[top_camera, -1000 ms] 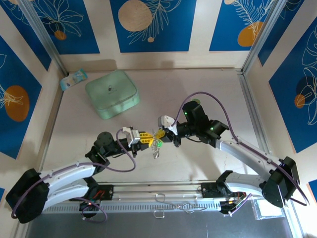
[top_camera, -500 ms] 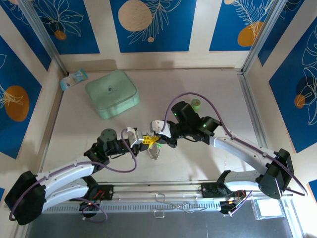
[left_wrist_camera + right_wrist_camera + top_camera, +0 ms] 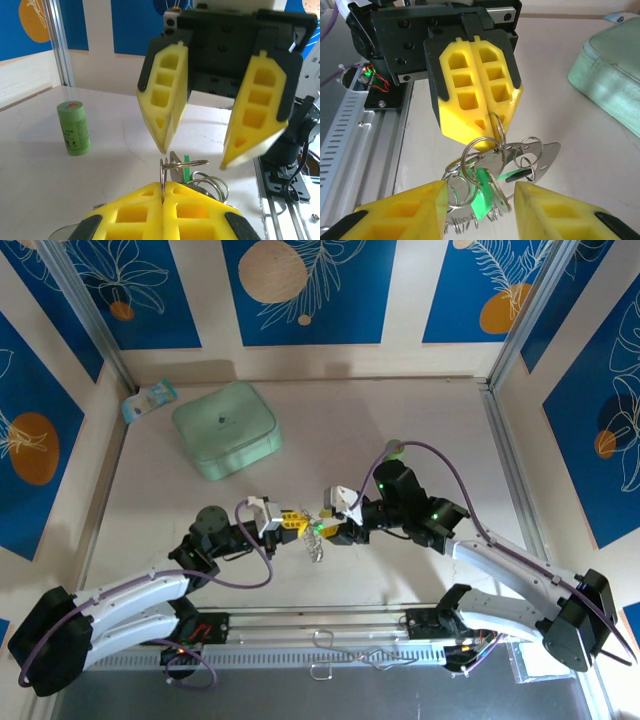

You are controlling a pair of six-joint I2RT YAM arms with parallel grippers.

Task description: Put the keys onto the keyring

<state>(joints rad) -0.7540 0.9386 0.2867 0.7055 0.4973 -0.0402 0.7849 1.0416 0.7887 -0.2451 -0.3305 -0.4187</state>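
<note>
Keyring (image 3: 517,152): one ring pinched in left gripper (image 3: 495,132), fingers pressed together; bunch dangles above table (image 3: 560,75). Right gripper (image 3: 480,186) fingers apart, flanking bunch. Green key (image 3: 479,197) hangs among loops; threaded or not, cannot tell. Advice: firm left pinch, right closes slowly on key head alone, clear of loops.

Green keys (image 3: 481,194), silvery keyring (image 3: 464,155)
</note>
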